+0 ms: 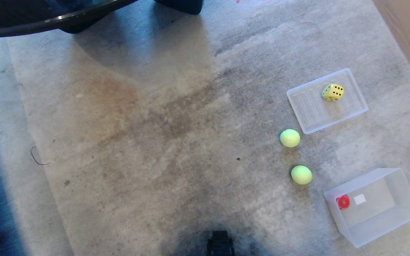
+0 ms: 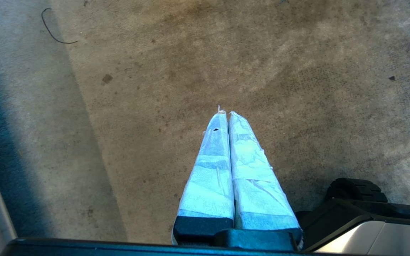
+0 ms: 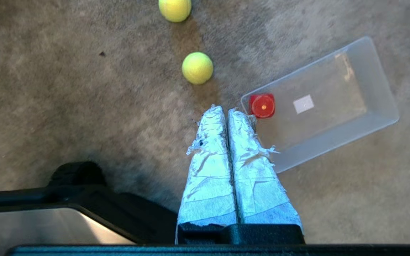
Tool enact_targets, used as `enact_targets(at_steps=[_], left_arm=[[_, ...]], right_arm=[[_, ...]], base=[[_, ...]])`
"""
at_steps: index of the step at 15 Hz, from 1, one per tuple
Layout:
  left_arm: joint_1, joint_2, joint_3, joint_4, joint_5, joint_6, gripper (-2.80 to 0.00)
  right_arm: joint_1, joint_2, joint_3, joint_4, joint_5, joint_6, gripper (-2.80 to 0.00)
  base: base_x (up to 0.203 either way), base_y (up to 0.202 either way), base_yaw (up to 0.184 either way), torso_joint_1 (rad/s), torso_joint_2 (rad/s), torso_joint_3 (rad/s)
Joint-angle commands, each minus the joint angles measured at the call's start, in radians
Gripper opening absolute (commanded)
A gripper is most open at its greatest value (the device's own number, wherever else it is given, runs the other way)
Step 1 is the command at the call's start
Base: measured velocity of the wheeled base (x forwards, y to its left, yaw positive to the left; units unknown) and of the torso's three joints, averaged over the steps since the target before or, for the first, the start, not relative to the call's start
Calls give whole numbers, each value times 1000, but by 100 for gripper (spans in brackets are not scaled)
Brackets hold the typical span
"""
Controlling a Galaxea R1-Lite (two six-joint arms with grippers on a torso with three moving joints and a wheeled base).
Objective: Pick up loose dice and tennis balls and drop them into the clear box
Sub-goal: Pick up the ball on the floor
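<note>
on the left, the left tool hangs over bare carpet with its 2 taped fingers pressed together and nothing between them; no die or ball shows anywhere near it in its wrist view, only a thin dark wire loop far off. moving right, the right tool also has its fingers together and empty, pointing out over the carpet. the near tennis ball lies just ahead of those tips, a little to their left as the robot faces, with open carpet between; the far tennis ball sits farther out along nearly the same line. further right, the clear box rests on the floor just beside the right tool's tips, its long axis running diagonally away to the robot's right, with the red die already in its near corner. in the head view the yellow die sits on the flat ribbed lid, well beyond both balls. everything loose lies on the robot's right, so the right arm is plainly the nearer; reaching the near ball looks like a short forward move, and the fingers would have to part first.
</note>
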Motion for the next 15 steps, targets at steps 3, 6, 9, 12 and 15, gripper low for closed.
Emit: enact_targets(at_steps=[3, 6, 9, 12, 15], left_arm=[[0, 0, 0, -2, 0, -1, -280], [0, 0, 0, 0, 0, -1, -280], [0, 0, 0, 0, 0, -1, -280], [0, 0, 0, 0, 0, -1, -280], [0, 0, 0, 0, 0, -1, -280]], right_arm=[[33, 454, -150, -36, 8, 35, -280], [71, 828, -214, -202, 4, 87, -280], [91, 1197, -251, -433, 1, 124, -280], [116, 1493, -288, -664, 25, 194, -280], [130, 1677, -360, -903, 53, 264, 0]], base=[[0, 0, 0, 0, 0, 0], [0, 0, 0, 0, 0, 0], [0, 0, 0, 0, 0, 0], [0, 0, 0, 0, 0, 0], [0, 0, 0, 0, 0, 0]])
